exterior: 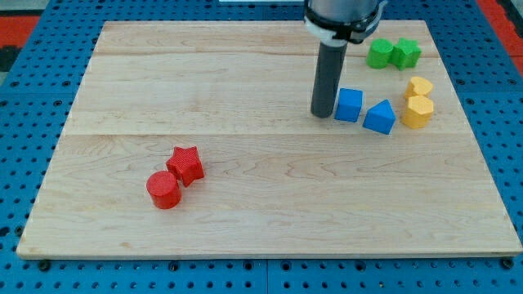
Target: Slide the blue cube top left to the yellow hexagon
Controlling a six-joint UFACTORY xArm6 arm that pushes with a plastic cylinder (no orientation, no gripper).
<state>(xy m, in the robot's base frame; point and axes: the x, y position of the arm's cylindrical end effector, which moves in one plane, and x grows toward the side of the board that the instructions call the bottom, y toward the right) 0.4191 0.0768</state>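
Note:
The blue cube (349,104) sits on the wooden board (245,196) at the view's upper right. My tip (322,114) stands right at the cube's left side, touching or nearly touching it. A blue triangular block (380,117) lies just right of the cube. The yellow hexagon (417,111) lies right of the triangular block, with a second yellow block (419,86) just above it.
Two green blocks (380,54) (406,53) sit side by side near the board's top right edge. A red star (187,164) and a red cylinder (163,189) lie together at the lower left. A blue perforated surface (24,122) surrounds the board.

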